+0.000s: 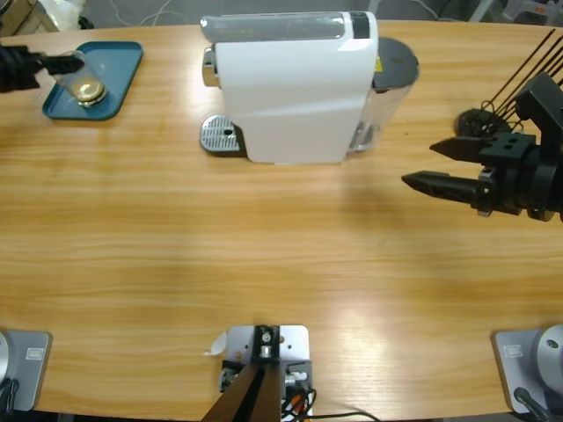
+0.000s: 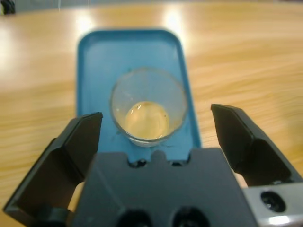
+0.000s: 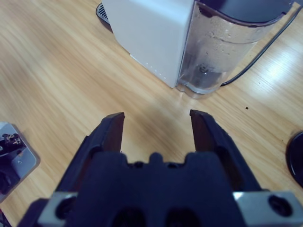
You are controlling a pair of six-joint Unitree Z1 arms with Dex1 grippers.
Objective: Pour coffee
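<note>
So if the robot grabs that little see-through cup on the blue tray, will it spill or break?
The cup looks like clear glass or plastic, so probably smooth and a bit slippery between the jaws. It holds only a shallow pool of coffee, so it is likely light and unlikely to spill unless tipped far. It stands upright on the blue tray, so it probably sits steady.

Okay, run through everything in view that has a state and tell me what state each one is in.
Glass cup: upright on the blue tray, holding a shallow pool of pale amber coffee.
Left gripper: open, jaws either side of the cup, not touching it.
Right gripper: open, empty, above bare table.
Coffee machine: upright, drip plate bare.
Water tank: nearly empty, as far as can be seen.
</note>
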